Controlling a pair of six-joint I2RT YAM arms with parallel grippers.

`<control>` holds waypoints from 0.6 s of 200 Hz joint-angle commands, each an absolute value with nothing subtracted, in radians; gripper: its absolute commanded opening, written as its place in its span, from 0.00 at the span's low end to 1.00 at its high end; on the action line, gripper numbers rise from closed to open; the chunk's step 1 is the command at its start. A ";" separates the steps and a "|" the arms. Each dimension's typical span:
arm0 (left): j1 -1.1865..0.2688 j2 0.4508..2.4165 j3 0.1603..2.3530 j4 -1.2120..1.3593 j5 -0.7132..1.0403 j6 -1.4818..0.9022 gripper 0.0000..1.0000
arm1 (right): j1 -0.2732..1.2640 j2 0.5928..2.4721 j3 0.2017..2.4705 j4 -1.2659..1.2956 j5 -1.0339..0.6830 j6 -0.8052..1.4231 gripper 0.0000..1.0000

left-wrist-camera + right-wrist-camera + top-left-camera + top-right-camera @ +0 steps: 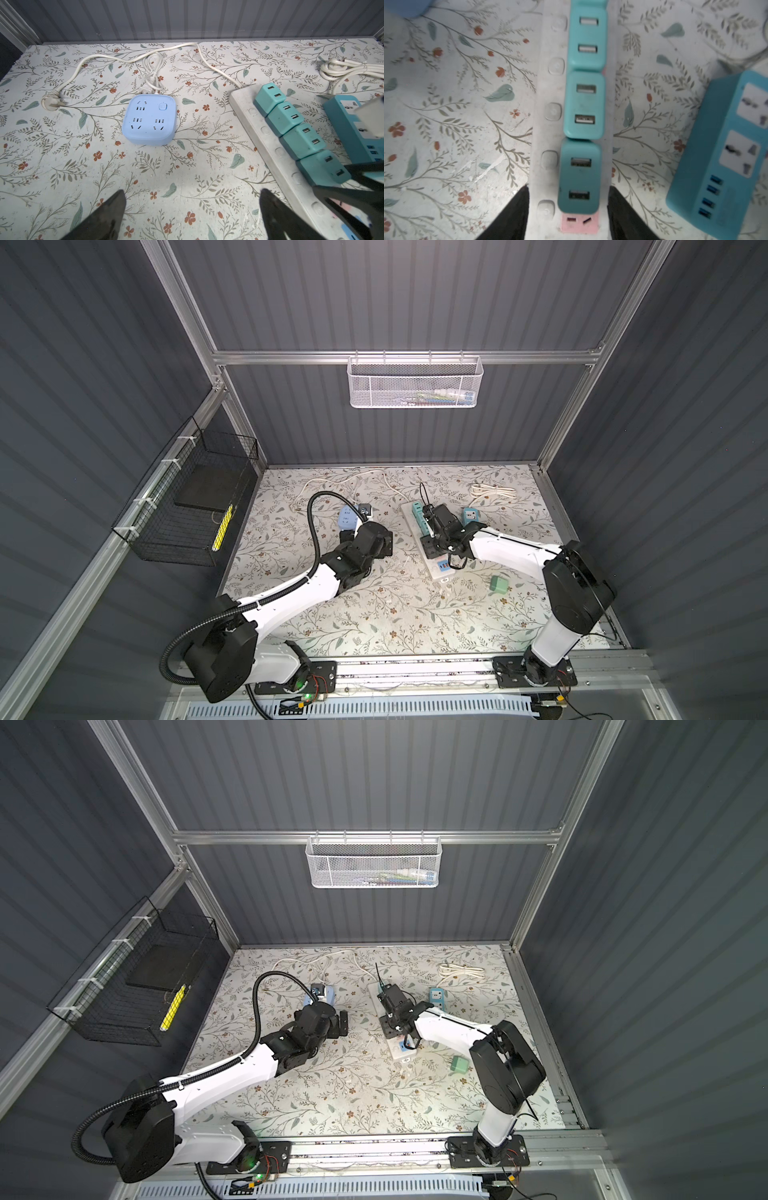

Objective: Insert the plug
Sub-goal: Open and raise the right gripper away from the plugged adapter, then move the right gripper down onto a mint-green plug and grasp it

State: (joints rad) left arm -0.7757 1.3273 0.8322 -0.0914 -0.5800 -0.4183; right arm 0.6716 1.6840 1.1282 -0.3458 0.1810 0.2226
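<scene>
Plug probably seated in strip; right gripper spread clear either side, left gripper spread, empty. Retract straight up, no snag.

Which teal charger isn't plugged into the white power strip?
The lone charger lying loose on the table; the other four chargers stand in a row on the white strip.

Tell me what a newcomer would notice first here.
The row of teal chargers plugged along the white power strip mid-table stands out first. The right gripper hangs over it, with its fingers open on either side of the end one. Left of the strip lies the pale blue socket cube.
</scene>
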 commanded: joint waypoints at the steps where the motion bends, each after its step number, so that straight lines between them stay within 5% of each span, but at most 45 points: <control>1: -0.761 1.307 0.879 -0.124 -0.597 -0.378 1.00 | 0.655 1.604 1.174 -0.418 0.170 0.213 0.66; 120: -0.745 1.417 0.963 -0.126 -0.499 -0.375 1.00 | 0.280 1.237 0.876 -0.647 0.186 0.573 0.78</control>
State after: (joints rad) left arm -0.7517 1.3876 0.9199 -0.1188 -0.5335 -0.3920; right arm 0.3546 1.2430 0.9169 -0.5076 0.1726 0.4446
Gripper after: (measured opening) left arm 0.999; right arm 0.762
